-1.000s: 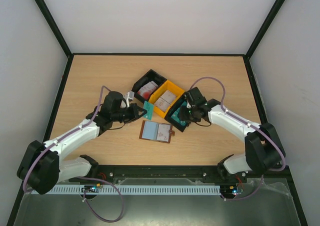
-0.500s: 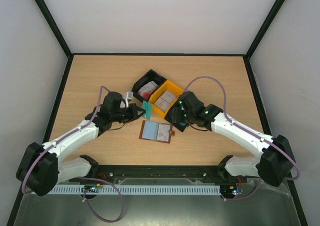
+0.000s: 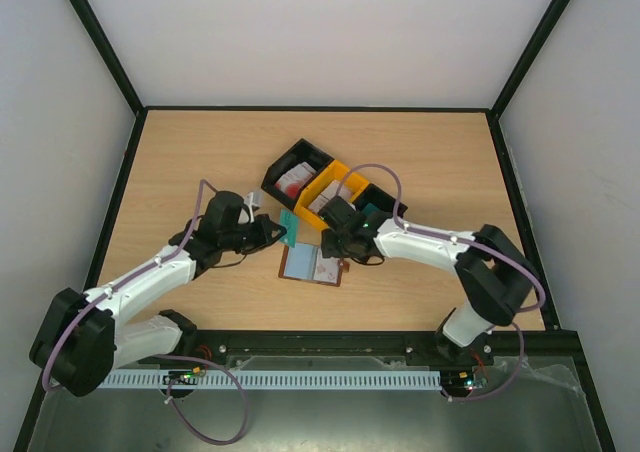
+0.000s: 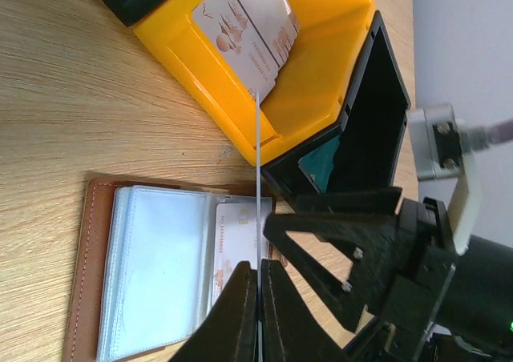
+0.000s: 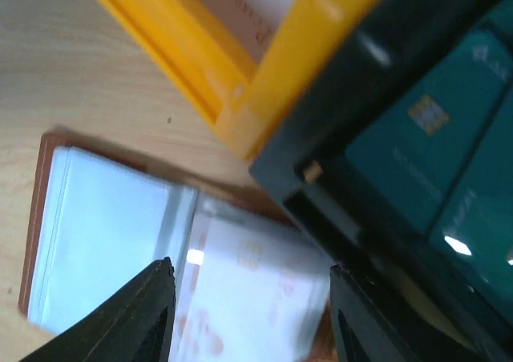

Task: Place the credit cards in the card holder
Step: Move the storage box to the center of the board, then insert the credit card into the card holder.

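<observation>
Top external: right jaws have swung from the black bin [image 3: 370, 192] to just above the open wallet [image 3: 312, 263] at frame centre, spread and empty. Left jaws stay pinched on a teal card [image 3: 288, 224] beside it, so insertion looks imminent.

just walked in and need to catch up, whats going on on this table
The left end effector is shut on a teal card, holding it just by the open wallet. The right end effector is open and empty, hovering over the wallet's right half, where a white card sits in a pocket. More cards wait in the yellow bin and the black bin.
</observation>
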